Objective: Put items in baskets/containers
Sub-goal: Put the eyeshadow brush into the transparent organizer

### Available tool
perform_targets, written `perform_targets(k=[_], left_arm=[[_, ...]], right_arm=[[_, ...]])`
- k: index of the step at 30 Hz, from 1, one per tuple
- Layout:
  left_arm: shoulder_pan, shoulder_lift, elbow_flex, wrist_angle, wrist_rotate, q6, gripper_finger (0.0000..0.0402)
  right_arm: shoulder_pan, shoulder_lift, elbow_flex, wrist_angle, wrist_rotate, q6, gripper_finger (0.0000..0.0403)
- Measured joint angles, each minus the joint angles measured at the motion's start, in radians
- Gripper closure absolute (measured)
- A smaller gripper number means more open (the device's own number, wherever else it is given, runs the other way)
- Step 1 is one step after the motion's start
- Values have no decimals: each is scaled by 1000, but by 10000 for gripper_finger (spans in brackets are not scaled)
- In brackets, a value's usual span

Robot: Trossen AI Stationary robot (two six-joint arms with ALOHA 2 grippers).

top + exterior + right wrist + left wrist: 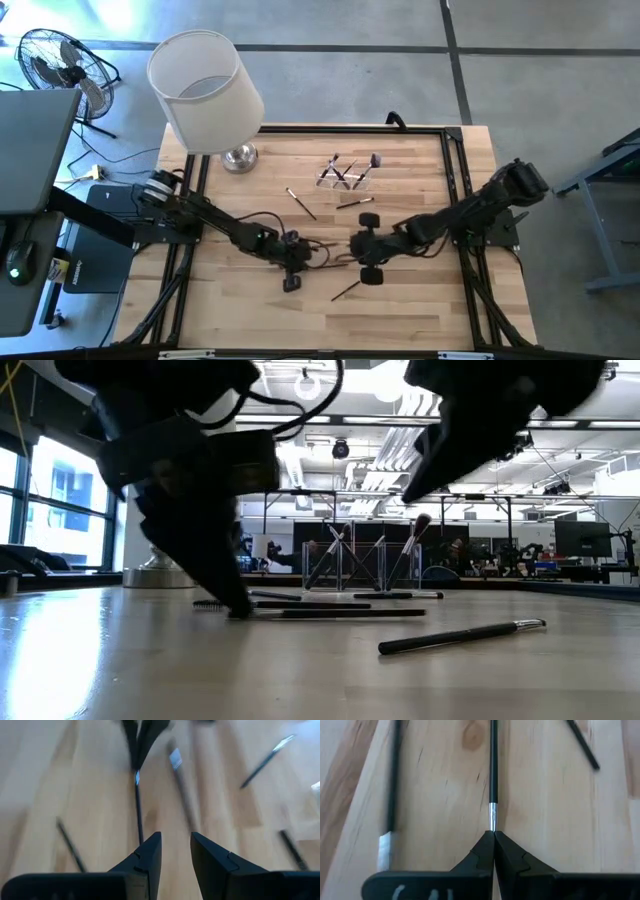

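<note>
Several slim dark brushes lie flat on the wooden table. One of them [493, 765] lies between my two grippers, and my left gripper [493, 834] is shut on it at table level [236, 610]. My right gripper [175, 840] hangs open above the table [470, 430], facing the left one, just beyond the free end of that brush's handle [139, 815]. It touches nothing. The clear holder [345, 175] stands at the far middle, with several brushes leaning upright in it [360, 560]. My left gripper pinches the brush's silver ferrule [492, 820] between its two fingertips. The fingers slant down from the table's left and lie along the brush. The dark handle [340, 613] runs away from them and lies flat on the table.
A white lampshade [205, 90] on a silver base [240, 157] stands at the far left. Loose brushes lie toward the holder [300, 203] [355, 203], near the front [460, 635], and beside the held one [392, 780]. A black frame [455, 180] borders the table.
</note>
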Motion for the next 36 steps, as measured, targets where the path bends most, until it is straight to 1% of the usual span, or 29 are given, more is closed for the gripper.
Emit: perform_targets(k=[4,6,9,13,15,18,21,26,31,36], left_arm=[[4,6,40,-8,-36,-7,401],[15,4,50,-7,-55,-33,401],[37,4,58,-16,-66,-89,401],[60,3,62,-12,-61,-172,401],[66,3,62,-9,-59,-200,401],[70,2,62,24,-33,-208,401],[69,1,62,37,-10,-257,401],[70,1,62,44,-9,-328,401],[78,0,63,84,-8,-407,401],[103,0,63,78,36,-482,401]], right_arm=[[0,76,73,-173,-3,-109,305],[0,102,96,-204,-17,-154,304],[2,126,115,-198,-49,-200,303],[4,141,117,-190,-39,-246,303],[4,141,116,-182,-19,-268,303],[4,141,115,-177,42,-319,303],[1,141,115,-155,51,-365,303],[-5,147,115,-148,69,-393,303],[-22,211,114,-136,87,-400,303],[-20,236,114,-135,118,-395,303]])
